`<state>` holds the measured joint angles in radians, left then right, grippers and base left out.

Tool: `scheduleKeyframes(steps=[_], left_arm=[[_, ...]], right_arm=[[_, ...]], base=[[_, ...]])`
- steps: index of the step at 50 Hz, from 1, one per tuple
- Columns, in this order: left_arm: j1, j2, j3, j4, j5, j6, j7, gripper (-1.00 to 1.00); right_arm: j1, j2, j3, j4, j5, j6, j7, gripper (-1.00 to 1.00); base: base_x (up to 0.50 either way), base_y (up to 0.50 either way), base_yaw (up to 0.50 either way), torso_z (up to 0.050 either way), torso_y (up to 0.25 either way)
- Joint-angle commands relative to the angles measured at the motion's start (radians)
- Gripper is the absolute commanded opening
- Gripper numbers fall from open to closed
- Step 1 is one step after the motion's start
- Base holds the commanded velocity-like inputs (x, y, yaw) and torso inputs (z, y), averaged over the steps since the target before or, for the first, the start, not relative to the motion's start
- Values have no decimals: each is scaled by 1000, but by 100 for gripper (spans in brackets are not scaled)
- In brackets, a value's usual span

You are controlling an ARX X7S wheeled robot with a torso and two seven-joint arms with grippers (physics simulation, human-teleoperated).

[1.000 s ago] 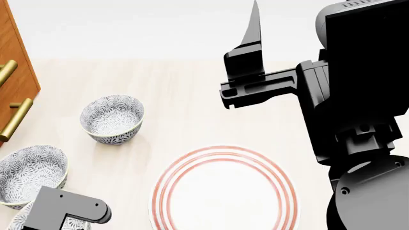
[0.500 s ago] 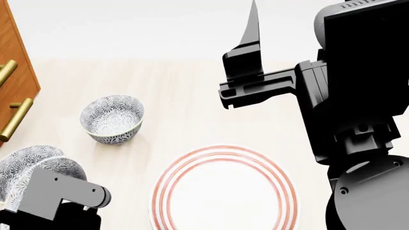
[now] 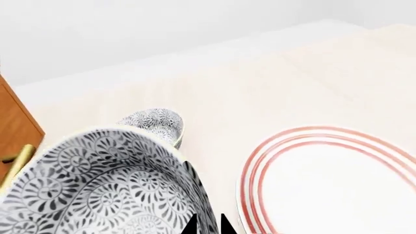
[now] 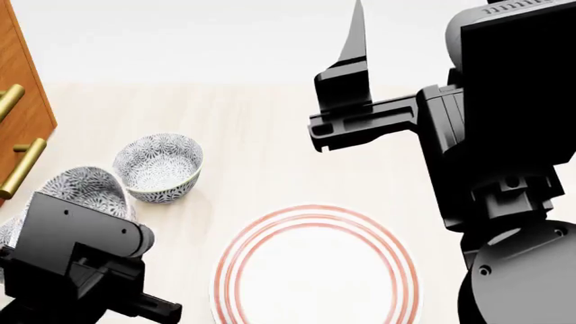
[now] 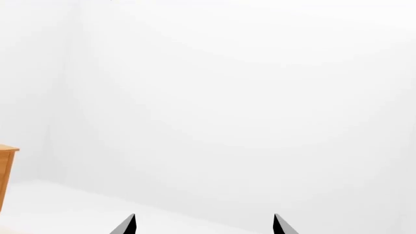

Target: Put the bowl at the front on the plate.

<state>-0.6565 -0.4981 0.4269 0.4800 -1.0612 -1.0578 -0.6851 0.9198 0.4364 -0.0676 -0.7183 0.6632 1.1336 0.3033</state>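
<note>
Patterned bowl [image 4: 85,187] gripped by left hand [image 3: 208,226] | second bowl [image 4: 158,166] beside | plate [image 4: 315,266] bare | right hand [image 5: 204,225] wide

You are looking at a pale, cream-coloured tabletop [image 4: 270,135] with a faint wood grain running across it. Beyond its far edge you have only a plain white wall [image 5: 227,97], evenly lit, with soft shading and no hard shadows. At your left stands an orange-brown wooden cabinet [image 4: 20,88], its front carrying two brass bar handles [image 4: 21,165], one above the other in the head view. The right wrist view catches a corner of that same cabinet against the white wall. The light is diffuse and bright throughout the scene.
</note>
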Motion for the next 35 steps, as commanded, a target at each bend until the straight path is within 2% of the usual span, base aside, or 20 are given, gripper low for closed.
scheduleKeyframes(steps=[1, 4, 7, 10, 13, 18, 35], left_arm=[[-92, 11, -23, 6, -29, -6, 18, -100], [-121, 16, -37, -8, -49, -14, 17, -100], [-107, 10, -10, -15, 14, 38, 65, -100], [-159, 20, -42, -22, -43, 4, 44, -100], [-148, 20, -18, -35, 12, 50, 83, -100], [-209, 42, -29, -66, -21, 20, 70, -100], [-280, 76, 52, -166, 88, 84, 165, -100]], right_arm=[[-3, -2, -2, 7, -4, -27, -2, 100], [-3, -4, -3, 9, -7, -39, -3, 100], [-3, -5, -8, 16, -11, -52, -7, 100], [-3, -6, -9, 22, -16, -66, -9, 100], [-4, -8, -14, 29, -20, -79, -13, 100], [0, -7, -14, 31, -21, -86, -13, 100], [-7, 0, -13, 23, -17, -96, -10, 100]], base=[[0, 0, 0, 0, 0], [0, 0, 0, 0, 0], [0, 0, 0, 0, 0], [0, 0, 0, 0, 0], [0, 0, 0, 0, 0], [0, 0, 0, 0, 0], [0, 0, 0, 0, 1]])
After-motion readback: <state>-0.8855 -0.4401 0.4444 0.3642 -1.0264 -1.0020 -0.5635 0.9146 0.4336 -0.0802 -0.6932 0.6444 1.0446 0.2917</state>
